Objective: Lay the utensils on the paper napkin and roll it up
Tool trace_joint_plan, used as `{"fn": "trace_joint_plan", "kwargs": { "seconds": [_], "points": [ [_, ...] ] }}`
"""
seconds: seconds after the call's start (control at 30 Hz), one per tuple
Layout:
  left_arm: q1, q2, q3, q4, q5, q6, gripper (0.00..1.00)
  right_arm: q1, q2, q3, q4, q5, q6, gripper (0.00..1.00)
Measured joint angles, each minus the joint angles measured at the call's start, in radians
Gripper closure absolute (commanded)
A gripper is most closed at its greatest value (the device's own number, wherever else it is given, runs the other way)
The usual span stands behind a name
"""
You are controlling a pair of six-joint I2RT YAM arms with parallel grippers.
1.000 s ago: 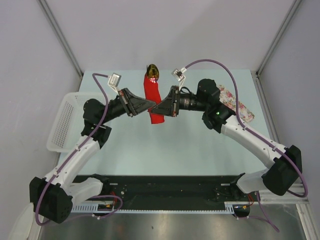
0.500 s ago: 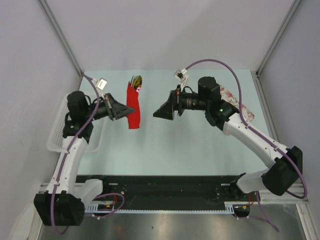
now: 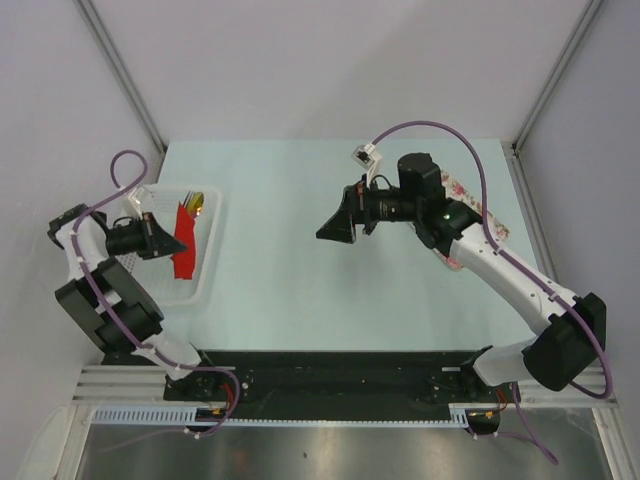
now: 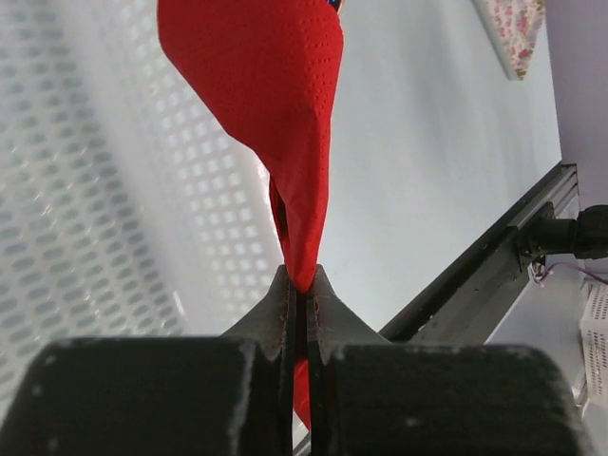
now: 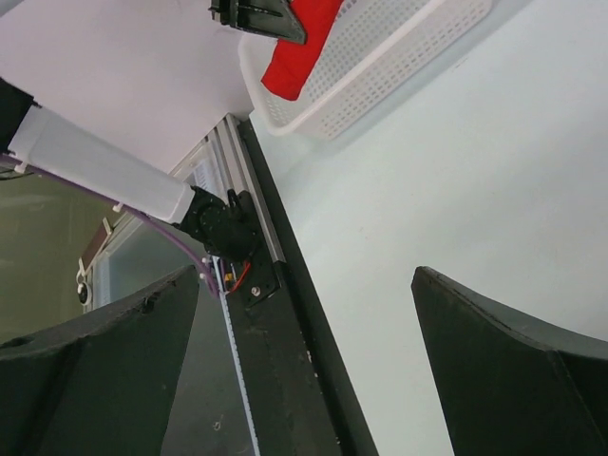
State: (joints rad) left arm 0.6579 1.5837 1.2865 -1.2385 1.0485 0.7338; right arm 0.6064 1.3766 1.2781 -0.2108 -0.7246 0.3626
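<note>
1. Since a second ago the left arm has swung from the table's middle out to its left side. It carries the rolled paper napkin [image 3: 185, 255] over the white basket [image 3: 208, 272]. The right gripper [image 3: 335, 226] has let go and backed off; its jaws stand spread wide with nothing between them, above the table [image 3: 300, 290].
2. Clamped tight, the left gripper [image 3: 172, 243] pinches a thin fold of the napkin near its middle.
3. The napkin is bright red, finely dimpled paper in a loose tube that narrows to the pinch. The gold bowl of the spoon [image 3: 196, 203] pokes out of its far end; the fork's tines show beside it.
4. Only the top view shows the spoon's bowl.
5. Only the left wrist view shows the pinch itself and the paper's texture, with basket mesh beyond and a floral cloth [image 4: 516, 33] far off.
6. From across the table, the right wrist view shows the roll held above the basket's rim.
</note>
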Motion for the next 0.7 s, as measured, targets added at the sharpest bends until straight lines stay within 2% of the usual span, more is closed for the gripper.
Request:
{"fn": "trace_joint_plan", "kwargs": {
  "seconds": [0.23, 0.37, 0.7],
  "points": [
    [0.066, 0.114, 0.058, -0.060, -0.073, 0.064, 1.00, 0.000, 0.021, -0.001, -0.006, -0.007, -0.008, 0.00],
    [0.061, 0.155, 0.058, -0.015, -0.108, 0.014, 1.00, 0.000, 0.043, -0.001, -0.006, -0.011, -0.008, 0.00],
    [0.010, 0.392, 0.135, 0.081, -0.129, -0.082, 1.00, -0.004, 0.073, -0.001, -0.006, -0.023, -0.009, 0.00]
  ]
}}
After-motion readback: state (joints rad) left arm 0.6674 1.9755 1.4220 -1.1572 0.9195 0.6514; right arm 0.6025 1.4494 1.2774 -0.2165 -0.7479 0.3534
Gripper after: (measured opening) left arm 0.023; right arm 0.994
